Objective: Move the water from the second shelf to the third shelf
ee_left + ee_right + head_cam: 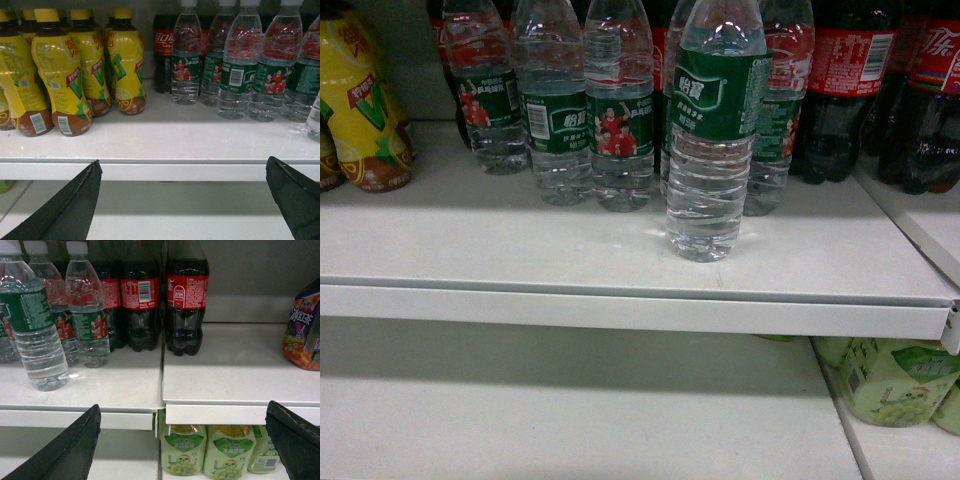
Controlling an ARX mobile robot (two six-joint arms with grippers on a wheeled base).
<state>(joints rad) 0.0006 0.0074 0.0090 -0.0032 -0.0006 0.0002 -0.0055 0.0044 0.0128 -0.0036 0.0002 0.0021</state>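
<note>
Both jaws stand wide apart and hold nothing: in the left wrist view the left gripper [182, 200] shows two dark fingers at the lower corners, and the right gripper [182, 440] looks the same in the right wrist view. Neither gripper appears in the head view. Each one is in front of the white shelf edge, not touching any bottle. Above this edge, on the shelf [500, 250], one water bottle [713, 130] stands upright alone, nearer to the front edge than the others; its label is dark green with white characters. Behind it a row of similar water bottles [585, 110] stands upright near the back. To the right of this row are dark cola bottles [880, 90] with red labels, and at the left are yellow drink bottles [360, 110]. In the right wrist view a purple and orange package [305, 330] sits on the neighbouring shelf section. On the lower shelf [570, 420], at the right, stand pale green bottles [890, 380] with grape pictures.
</note>
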